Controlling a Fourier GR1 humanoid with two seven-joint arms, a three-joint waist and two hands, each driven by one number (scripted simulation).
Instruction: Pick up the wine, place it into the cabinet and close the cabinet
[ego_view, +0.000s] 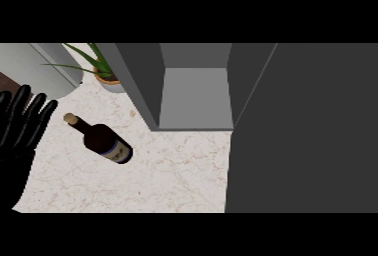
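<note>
A dark wine bottle (104, 140) with a cork top and a blue-white label stands on the pale marble counter (162, 175), left of centre. The grey cabinet (193, 95) stands behind and to the right of it, its inside open to view, with its wide dark door (303, 130) swung out along the right side. My left hand (22, 125) rests at the left edge, fingers straight and pointing up, a short way left of the bottle and not touching it. My right hand does not show.
A potted plant (103, 72) with long green leaves stands at the back, left of the cabinet. A large pale grey rounded object (44, 67) fills the back left corner. The open door covers the counter's right part.
</note>
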